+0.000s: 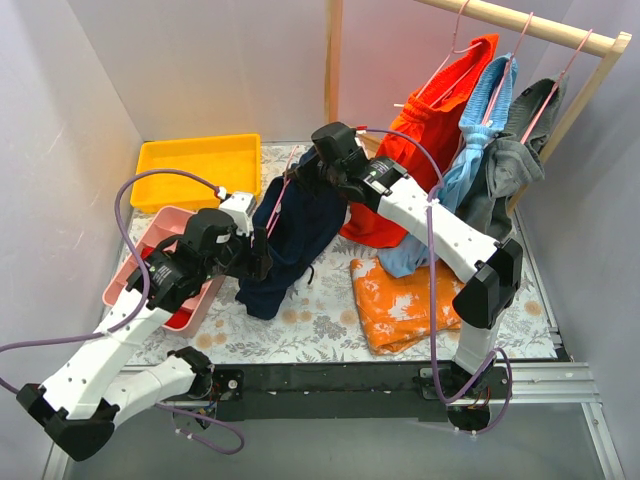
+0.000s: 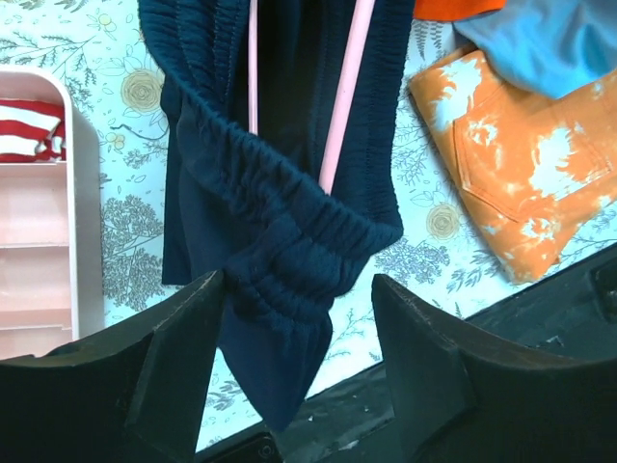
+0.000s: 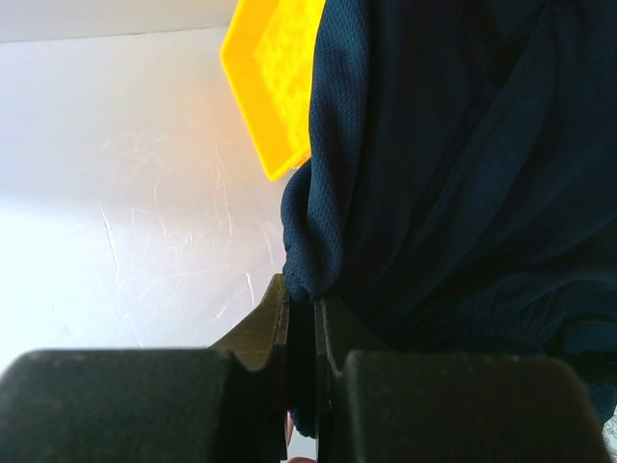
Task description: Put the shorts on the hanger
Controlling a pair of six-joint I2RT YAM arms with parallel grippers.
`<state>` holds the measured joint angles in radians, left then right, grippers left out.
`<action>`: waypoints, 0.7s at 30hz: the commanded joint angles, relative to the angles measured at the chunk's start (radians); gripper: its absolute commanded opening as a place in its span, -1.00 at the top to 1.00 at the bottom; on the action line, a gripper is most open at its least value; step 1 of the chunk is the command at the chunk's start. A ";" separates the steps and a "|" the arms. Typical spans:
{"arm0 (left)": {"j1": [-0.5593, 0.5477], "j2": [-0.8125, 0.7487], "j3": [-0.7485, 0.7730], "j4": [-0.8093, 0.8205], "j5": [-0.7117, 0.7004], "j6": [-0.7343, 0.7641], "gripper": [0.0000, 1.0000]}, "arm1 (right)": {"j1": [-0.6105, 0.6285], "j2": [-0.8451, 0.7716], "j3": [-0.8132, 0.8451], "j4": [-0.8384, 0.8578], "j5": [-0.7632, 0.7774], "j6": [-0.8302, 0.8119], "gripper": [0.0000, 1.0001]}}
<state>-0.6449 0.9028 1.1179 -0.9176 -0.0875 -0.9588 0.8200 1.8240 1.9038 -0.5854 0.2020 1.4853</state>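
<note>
The dark navy shorts (image 1: pixel 297 232) hang in the air over the mat, between my two arms. The thin pink hanger (image 1: pixel 281 198) runs through them; its two wires show against the fabric in the left wrist view (image 2: pixel 339 116). My right gripper (image 1: pixel 322 168) holds the top of the shorts. In the right wrist view it (image 3: pixel 313 323) is shut on a fold of the navy mesh (image 3: pixel 434 174), with a pink sliver low between the jaws. My left gripper (image 1: pixel 256 256) is open. In its own view (image 2: pixel 294 367) the gathered waistband (image 2: pixel 280 241) hangs between the spread fingers, against the left one.
A yellow tray (image 1: pixel 200 165) lies at the back left. A pink bin (image 1: pixel 165 235) with a red-striped cloth sits by my left arm. An orange patterned cloth (image 1: pixel 400 300) lies on the mat. The wooden rack (image 1: pixel 520 20) at the back right carries red-orange, light blue and grey garments.
</note>
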 commanded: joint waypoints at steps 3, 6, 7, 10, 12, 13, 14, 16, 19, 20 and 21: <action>-0.001 0.012 -0.050 0.130 -0.032 0.042 0.04 | -0.002 -0.054 0.055 0.036 -0.021 0.016 0.97; -0.001 -0.024 -0.078 0.239 -0.063 0.051 0.57 | -0.004 -0.063 0.028 0.045 -0.030 0.004 0.97; -0.001 -0.036 -0.084 0.264 -0.067 0.051 0.66 | -0.004 -0.071 0.018 0.059 -0.033 0.000 0.97; -0.001 -0.059 -0.087 0.299 -0.070 0.060 1.00 | -0.004 -0.097 -0.034 0.105 -0.033 -0.040 0.97; -0.001 -0.090 -0.096 0.318 -0.051 0.075 1.00 | -0.005 -0.112 -0.075 0.128 -0.029 -0.103 0.97; -0.001 -0.099 -0.099 0.321 -0.044 0.074 1.00 | -0.005 -0.127 -0.087 0.143 -0.027 -0.135 0.87; -0.001 -0.113 -0.099 0.324 -0.043 0.074 1.00 | -0.007 -0.135 -0.095 0.169 -0.021 -0.217 0.72; -0.001 -0.140 -0.096 0.319 -0.035 0.075 1.00 | -0.007 -0.158 -0.121 0.193 -0.001 -0.308 0.22; -0.001 -0.177 -0.098 0.309 -0.040 0.065 1.00 | -0.007 -0.213 -0.192 0.317 -0.003 -0.523 -0.12; -0.001 -0.182 -0.099 0.304 -0.038 0.060 1.00 | -0.007 -0.229 -0.215 0.346 -0.003 -0.561 -0.19; -0.001 -0.188 -0.096 0.301 -0.031 0.055 1.00 | -0.005 -0.255 -0.229 0.384 0.007 -0.635 -0.30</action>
<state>-0.6498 0.7681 1.0050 -0.6788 -0.1127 -0.8936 0.8101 1.6680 1.7237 -0.3916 0.1951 1.1572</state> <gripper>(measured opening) 0.124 0.584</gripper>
